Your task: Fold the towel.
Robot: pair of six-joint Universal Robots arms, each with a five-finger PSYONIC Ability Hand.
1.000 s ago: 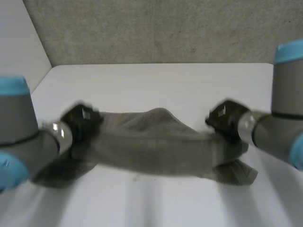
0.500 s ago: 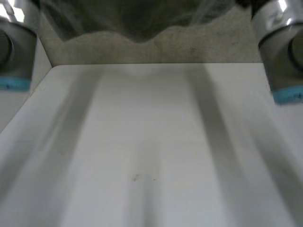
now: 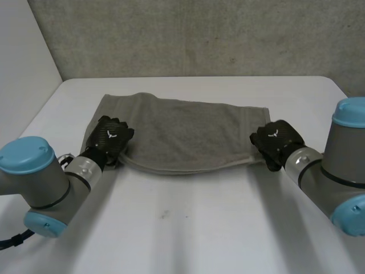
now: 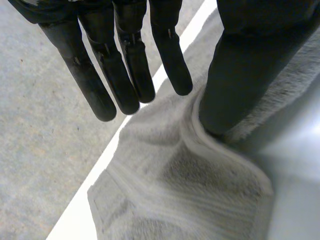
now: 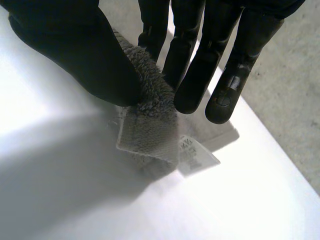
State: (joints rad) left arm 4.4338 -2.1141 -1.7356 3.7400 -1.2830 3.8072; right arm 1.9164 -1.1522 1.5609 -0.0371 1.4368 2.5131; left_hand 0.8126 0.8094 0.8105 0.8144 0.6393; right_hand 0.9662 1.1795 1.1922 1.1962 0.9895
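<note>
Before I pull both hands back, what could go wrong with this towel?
1. The black right hand pinches a corner of the grey terry towel between thumb and fingers; retreating before it opens could drag the towel askew.
2. The left hand has its thumb dug into a bunched corner, which may snag and lift.
3. On the white table, the towel's near edge looks uneven; a later fold may set crooked.

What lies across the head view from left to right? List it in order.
In order: left arm → left hand → towel → right hand → right arm.
</note>
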